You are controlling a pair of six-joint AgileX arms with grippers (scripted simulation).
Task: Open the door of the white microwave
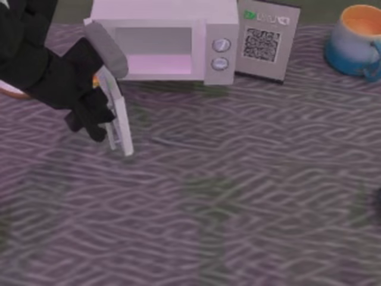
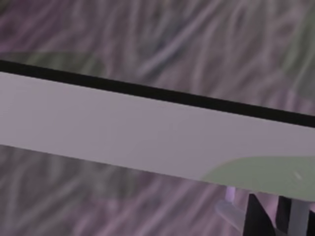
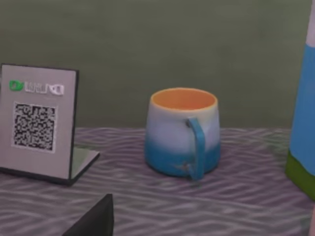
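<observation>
Top view shows the white microwave (image 1: 172,36) at the far left of the bench (image 1: 238,196), with its pale inside in plain sight. The door (image 1: 118,116) is swung wide open and sticks out toward the near side from the microwave's left front corner. The left gripper (image 1: 101,122) is right against the door's left side, but I cannot tell if its jaws are open or closed. Two round knobs (image 1: 221,53) sit on the microwave's right front. Just right of it stands a grey code sign (image 1: 266,42). Farther right is a blue and white mug (image 1: 356,42) with an orange inside. The right gripper is only partly seen.
</observation>
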